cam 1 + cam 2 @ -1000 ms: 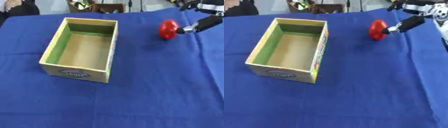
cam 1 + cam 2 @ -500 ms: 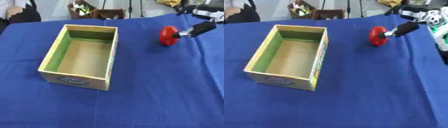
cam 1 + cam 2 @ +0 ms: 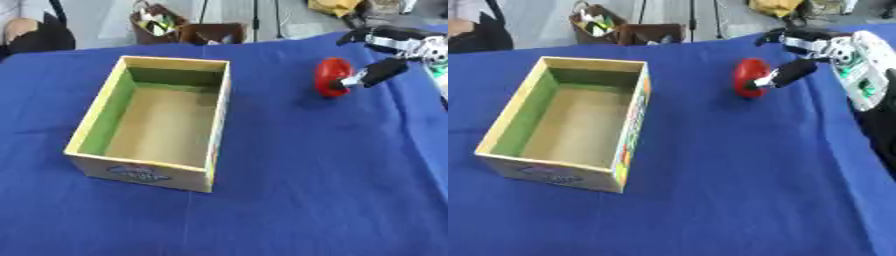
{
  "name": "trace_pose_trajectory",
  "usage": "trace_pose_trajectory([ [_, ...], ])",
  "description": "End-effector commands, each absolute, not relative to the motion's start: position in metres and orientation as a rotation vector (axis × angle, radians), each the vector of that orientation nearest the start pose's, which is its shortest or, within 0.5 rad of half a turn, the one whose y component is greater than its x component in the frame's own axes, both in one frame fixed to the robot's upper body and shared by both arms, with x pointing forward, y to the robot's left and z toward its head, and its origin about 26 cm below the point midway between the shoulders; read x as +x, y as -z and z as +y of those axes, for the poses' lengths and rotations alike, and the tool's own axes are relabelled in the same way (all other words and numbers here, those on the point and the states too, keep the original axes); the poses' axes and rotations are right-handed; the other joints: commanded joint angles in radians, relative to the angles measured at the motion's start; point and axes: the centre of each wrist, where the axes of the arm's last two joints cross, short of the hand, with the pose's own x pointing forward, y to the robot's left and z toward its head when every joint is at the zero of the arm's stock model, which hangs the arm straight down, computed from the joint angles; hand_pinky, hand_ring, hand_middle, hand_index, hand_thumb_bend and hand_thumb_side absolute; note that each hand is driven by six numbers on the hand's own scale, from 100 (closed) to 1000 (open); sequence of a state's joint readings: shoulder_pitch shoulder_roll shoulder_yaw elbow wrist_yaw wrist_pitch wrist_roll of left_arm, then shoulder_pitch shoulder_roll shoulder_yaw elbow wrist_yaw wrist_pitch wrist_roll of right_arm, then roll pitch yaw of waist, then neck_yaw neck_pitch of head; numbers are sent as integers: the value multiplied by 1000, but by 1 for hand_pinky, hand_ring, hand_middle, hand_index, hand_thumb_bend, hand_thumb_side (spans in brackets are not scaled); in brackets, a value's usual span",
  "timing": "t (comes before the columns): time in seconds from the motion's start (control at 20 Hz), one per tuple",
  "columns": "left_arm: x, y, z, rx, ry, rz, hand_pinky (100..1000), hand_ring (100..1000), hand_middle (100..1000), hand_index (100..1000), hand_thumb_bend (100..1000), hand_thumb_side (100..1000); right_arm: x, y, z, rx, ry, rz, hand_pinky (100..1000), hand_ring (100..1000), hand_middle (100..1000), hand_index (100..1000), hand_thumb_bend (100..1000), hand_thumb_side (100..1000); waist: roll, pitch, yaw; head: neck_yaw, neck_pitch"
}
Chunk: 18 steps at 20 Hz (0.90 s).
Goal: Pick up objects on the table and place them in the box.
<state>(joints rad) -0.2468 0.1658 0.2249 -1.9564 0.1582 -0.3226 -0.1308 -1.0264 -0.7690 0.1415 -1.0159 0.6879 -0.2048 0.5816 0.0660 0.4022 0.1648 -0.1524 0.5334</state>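
A round red object (image 3: 752,76) is at the far right of the blue table, right of the box. My right hand (image 3: 807,42) comes in from the upper right. Its thumb (image 3: 785,74) lies against the red object's right side, and its open fingers (image 3: 776,36) are spread clear of the object. A faint shadow lies under the object; I cannot tell whether it rests on the cloth. The open cardboard box (image 3: 213,122), green inside on its walls, stands at centre left with nothing in it. My left hand shows in neither view.
A blue cloth (image 3: 315,190) covers the table. My right forearm, white and green (image 3: 866,75), runs along the right edge. Beyond the far table edge stand a basket of small items (image 3: 157,22) and a seated person at the upper left.
The whole picture has slid downward, so the camera has tilted. The right hand has moved lower, and the red object keeps its place relative to the box.
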Motion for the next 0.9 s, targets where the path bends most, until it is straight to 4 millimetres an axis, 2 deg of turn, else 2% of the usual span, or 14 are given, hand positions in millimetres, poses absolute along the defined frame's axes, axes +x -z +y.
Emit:
trace_pose_trajectory([
  [0.05,297,-178,301,49,142,-2555,168,354,382,722,100,791,441,-338,-380,-989,-1479,-1359,931,1000,969,1000,583,636,-2,-17,2,-4,-15],
  [0.6,298,-180,299,36,150,-2562,167,352,381,722,100,793,443,-334,-386,-949,-1415,-1374,904,1000,929,1000,583,622,-3,1,16,-22,-38],
  [0.9,299,-181,298,33,153,-2564,167,352,381,722,100,793,444,-328,-391,-937,-1366,-1385,874,1000,880,1000,552,617,-4,10,22,-31,-48],
])
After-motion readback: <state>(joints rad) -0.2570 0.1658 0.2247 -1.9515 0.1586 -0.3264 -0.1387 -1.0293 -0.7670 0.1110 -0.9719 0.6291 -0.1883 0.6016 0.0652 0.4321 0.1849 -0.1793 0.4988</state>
